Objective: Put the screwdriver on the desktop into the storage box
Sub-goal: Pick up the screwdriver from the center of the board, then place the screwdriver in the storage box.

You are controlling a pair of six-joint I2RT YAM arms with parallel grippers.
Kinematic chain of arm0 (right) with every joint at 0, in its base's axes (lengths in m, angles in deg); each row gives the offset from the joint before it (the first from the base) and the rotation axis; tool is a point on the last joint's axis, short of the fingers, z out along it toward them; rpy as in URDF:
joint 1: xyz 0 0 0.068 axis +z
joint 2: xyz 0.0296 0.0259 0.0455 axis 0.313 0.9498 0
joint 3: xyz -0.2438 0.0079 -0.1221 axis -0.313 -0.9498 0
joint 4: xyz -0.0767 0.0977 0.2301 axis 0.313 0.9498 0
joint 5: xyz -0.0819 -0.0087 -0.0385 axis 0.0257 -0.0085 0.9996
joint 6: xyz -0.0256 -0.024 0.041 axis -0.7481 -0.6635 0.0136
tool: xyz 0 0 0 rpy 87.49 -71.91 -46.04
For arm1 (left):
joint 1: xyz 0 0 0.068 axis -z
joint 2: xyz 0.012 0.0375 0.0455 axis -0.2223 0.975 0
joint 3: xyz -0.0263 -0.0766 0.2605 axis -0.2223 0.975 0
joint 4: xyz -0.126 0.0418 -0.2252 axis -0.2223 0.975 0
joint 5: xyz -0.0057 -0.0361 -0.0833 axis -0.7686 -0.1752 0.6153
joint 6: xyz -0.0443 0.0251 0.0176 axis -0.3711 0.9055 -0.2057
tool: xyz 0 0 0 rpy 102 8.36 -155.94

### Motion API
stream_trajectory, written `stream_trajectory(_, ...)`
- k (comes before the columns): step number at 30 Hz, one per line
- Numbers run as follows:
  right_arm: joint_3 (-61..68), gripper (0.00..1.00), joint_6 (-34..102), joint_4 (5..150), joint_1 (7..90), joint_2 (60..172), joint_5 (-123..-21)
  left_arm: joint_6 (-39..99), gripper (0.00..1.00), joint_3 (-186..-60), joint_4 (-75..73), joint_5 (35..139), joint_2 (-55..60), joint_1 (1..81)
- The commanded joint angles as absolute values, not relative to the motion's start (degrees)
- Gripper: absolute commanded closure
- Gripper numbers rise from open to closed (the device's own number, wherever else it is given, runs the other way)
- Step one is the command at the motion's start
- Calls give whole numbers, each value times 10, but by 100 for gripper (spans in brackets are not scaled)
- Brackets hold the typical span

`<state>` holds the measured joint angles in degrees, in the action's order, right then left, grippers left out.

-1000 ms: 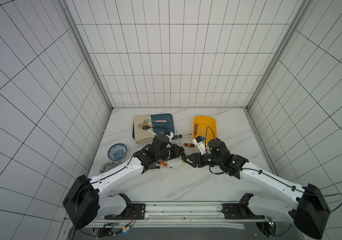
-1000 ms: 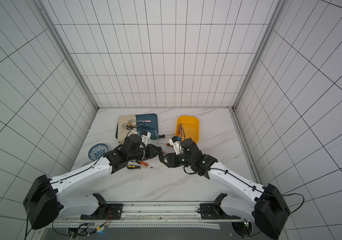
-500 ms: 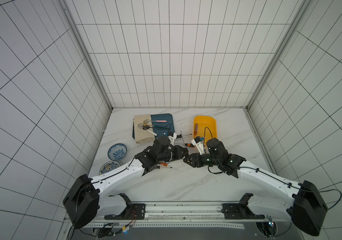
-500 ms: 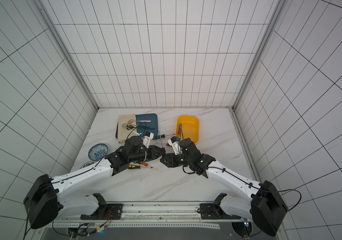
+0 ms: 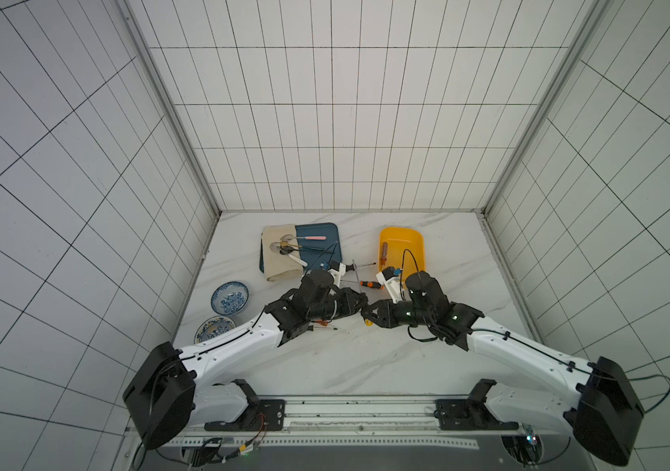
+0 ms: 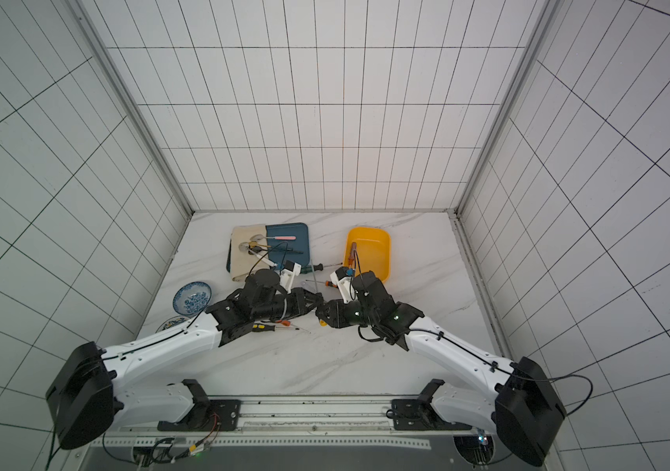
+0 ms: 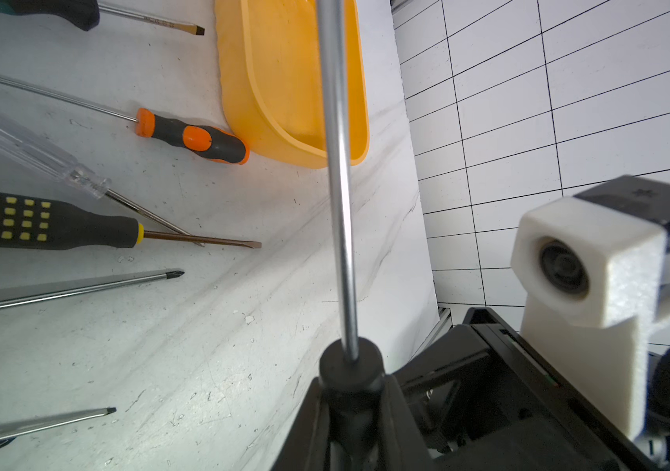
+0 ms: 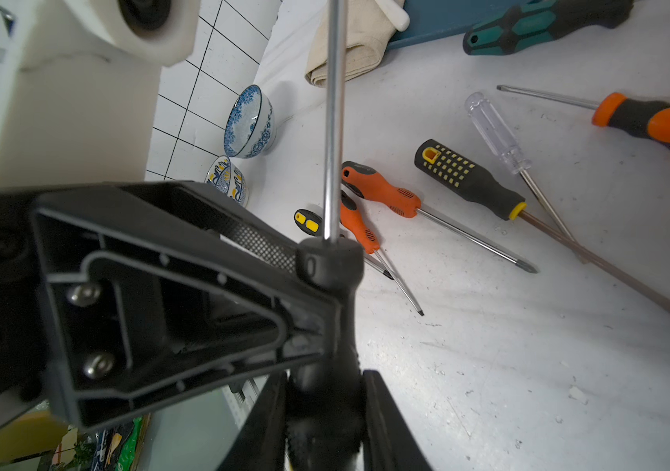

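One screwdriver (image 5: 384,253) lies inside the storage box (image 5: 415,244). We note several more loose on the counter (image 5: 366,367), among them the orange-and-black screwdriver (image 7: 192,136) just beside the box. We find a black-handled screwdriver (image 7: 339,204) held clear of the counter between the two arms. The left gripper (image 7: 351,407) is clamped on its handle. The right gripper (image 8: 325,407) has its jaws drawn narrow on either side of the same handle; whether they bear on it we cannot tell. We judge a handover is in hand, with the carry to the box not yet done and most of the task outstanding.
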<state>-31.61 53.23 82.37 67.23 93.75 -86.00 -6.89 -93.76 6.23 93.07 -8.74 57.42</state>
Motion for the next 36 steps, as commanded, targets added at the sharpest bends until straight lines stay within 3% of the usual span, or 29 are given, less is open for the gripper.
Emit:
stream_trajectory(1, -302, 87, 523, 831, 675, 943, -860, -57, 83, -935, 47, 925, -106, 578)
stream_trajectory(5, -298, 90, 519, 844, 672, 943, -843, -47, 53, -939, 77, 899, -118, 574)
stream_trajectory(9, -283, 92, 514, 881, 642, 944, -828, -34, 42, -943, 136, 870, -146, 550)
stream_trajectory(16, -220, 92, 485, 970, 553, 973, -800, -21, 39, -907, 201, 850, -228, 510)
stream_trajectory(23, -108, 92, 450, 1044, 478, 1089, -748, -28, 38, -859, 224, 831, -286, 508)
stream_trajectory(36, 76, 90, 432, 1096, 429, 1299, -690, -27, 38, -848, 248, 823, -297, 503)
